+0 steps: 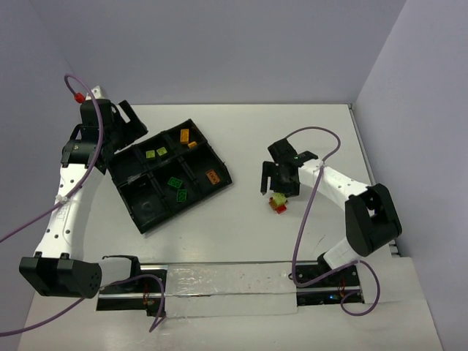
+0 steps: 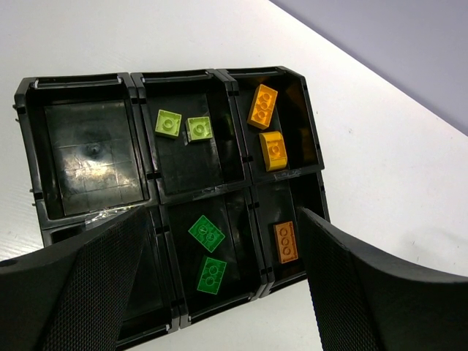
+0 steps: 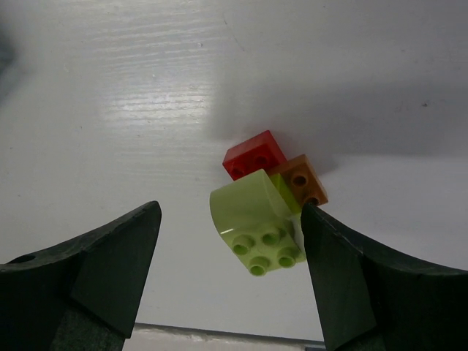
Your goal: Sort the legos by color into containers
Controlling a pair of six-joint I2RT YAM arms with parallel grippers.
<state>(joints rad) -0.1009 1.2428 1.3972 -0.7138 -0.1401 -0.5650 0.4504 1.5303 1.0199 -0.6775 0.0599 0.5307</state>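
Observation:
The black tray [image 1: 146,206] lies left of centre. In the left wrist view its compartments [image 2: 91,157] hold two yellow-green legos [image 2: 168,123], two orange ones [image 2: 263,106], two green ones [image 2: 206,234] and one more orange one [image 2: 286,242]. My left gripper [image 2: 223,216] is open and empty, hovering over the tray's far-left side [image 1: 126,140]. A cluster of a yellow-green [image 3: 256,219], a red [image 3: 254,155] and an orange lego [image 3: 303,179] sits on the table [image 1: 278,202]. My right gripper [image 3: 230,210] is open just above it [image 1: 279,190], its fingers to either side.
The tray's leftmost compartments show no bricks. The white table [image 1: 307,131] ends at grey walls at the back and right. A clear plastic strip [image 1: 227,287] runs along the near edge between the arm bases.

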